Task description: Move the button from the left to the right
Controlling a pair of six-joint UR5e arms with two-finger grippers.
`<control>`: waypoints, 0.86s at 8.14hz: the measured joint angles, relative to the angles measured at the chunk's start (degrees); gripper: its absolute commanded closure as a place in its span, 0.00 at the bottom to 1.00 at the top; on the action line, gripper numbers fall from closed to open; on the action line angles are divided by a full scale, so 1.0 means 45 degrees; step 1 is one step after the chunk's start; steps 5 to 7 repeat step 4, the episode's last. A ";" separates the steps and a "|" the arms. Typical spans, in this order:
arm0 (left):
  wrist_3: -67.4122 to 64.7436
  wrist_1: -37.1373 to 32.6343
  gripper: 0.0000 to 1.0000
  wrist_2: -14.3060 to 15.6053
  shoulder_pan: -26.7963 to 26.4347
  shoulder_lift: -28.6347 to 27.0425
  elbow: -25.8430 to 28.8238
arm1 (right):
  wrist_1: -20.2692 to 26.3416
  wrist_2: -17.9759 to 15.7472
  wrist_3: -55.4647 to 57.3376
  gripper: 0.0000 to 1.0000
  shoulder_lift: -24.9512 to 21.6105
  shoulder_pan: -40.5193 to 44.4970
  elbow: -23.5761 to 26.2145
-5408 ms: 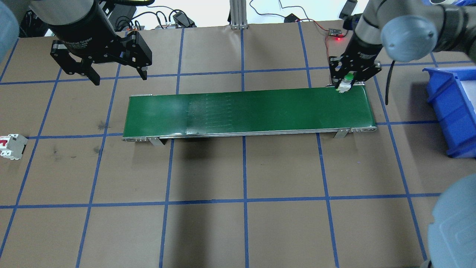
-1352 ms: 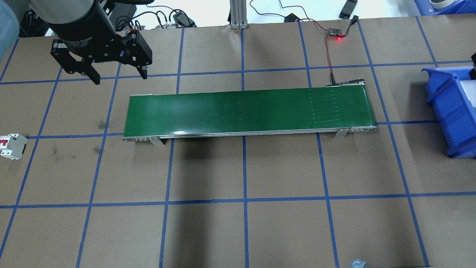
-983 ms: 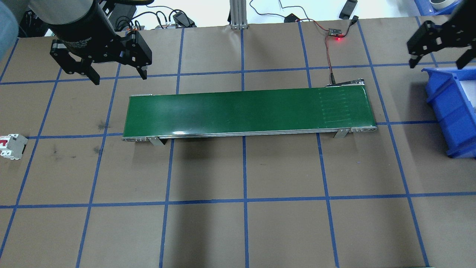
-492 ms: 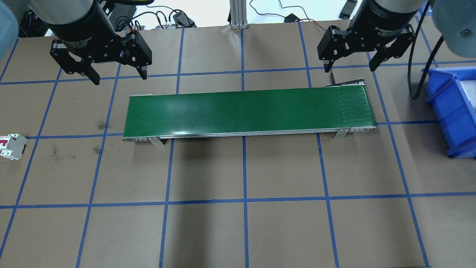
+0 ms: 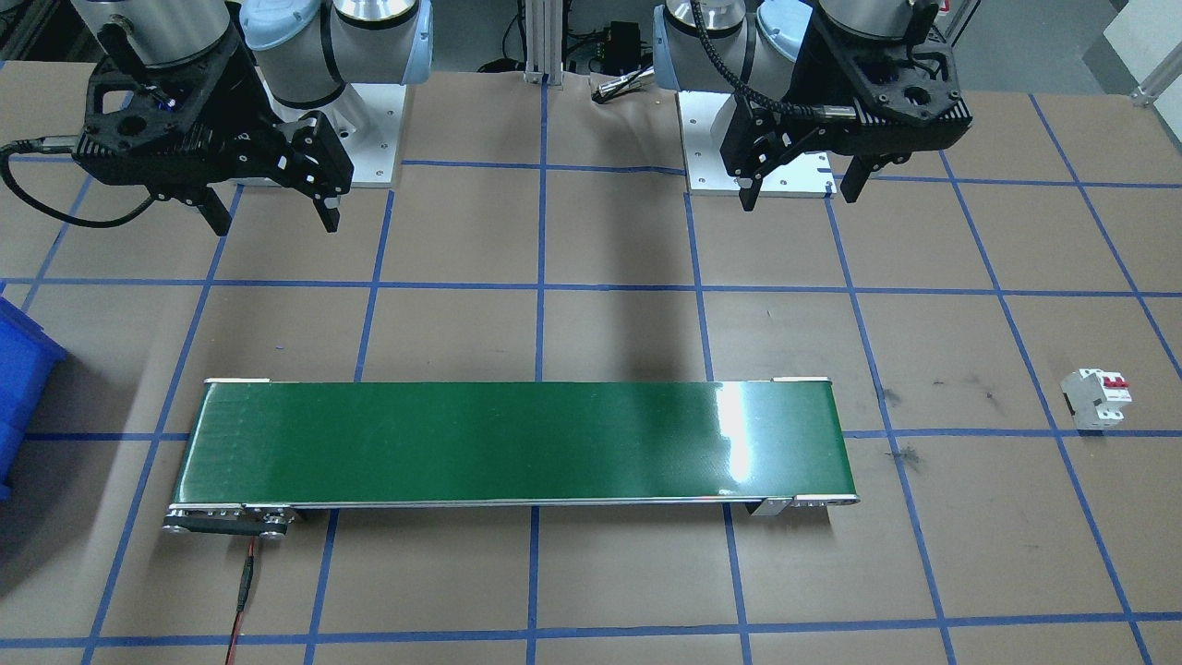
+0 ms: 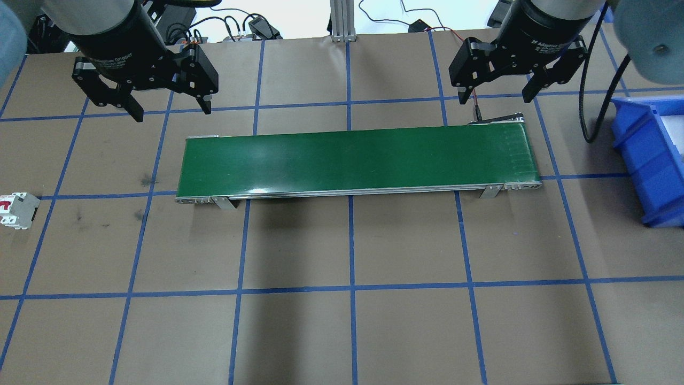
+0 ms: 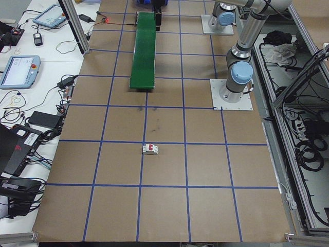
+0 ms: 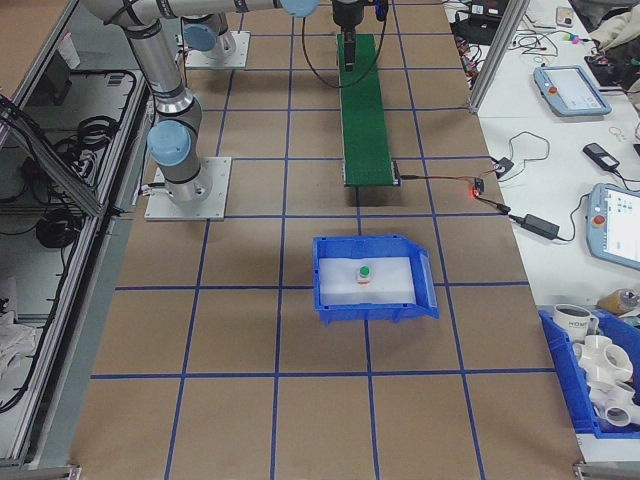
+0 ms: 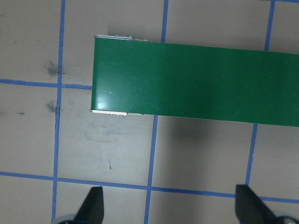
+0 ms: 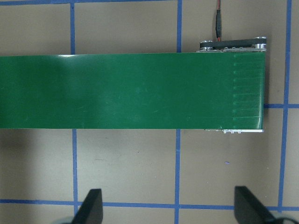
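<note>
The button [image 8: 364, 271], green cap on a pale body, lies inside the blue bin [image 8: 330, 300] and shows only in the exterior right view. My right gripper [image 6: 495, 100] hangs open and empty behind the right end of the green conveyor belt [image 6: 352, 160], left of the bin [image 6: 641, 160]. In the front-facing view this gripper [image 5: 276, 227] is on the left. Its wrist view shows the belt's right end [image 10: 131, 91] below spread fingers [image 10: 92, 205]. My left gripper [image 6: 172, 114] is open and empty behind the belt's left end, also seen at the right of the front-facing view [image 5: 797, 199].
A white circuit breaker [image 6: 17, 210] with red levers stands on the table far left, but far right in the front-facing view [image 5: 1094, 399]. A red-lit board and cables [image 6: 483, 51] lie behind the belt. Another blue bin of white fittings [image 8: 600, 390] sits off the table.
5.4 s ago my right gripper was shut on the button at the belt's right end. It then went out of view toward the bin and has come back open and empty. The left arm stayed still.
</note>
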 measured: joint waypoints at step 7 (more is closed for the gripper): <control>0.0000 0.0000 0.00 0.0000 0.0001 0.0018 -0.0017 | 0.0126 -0.0060 0.0045 0.00 0.0057 0.0003 0.0018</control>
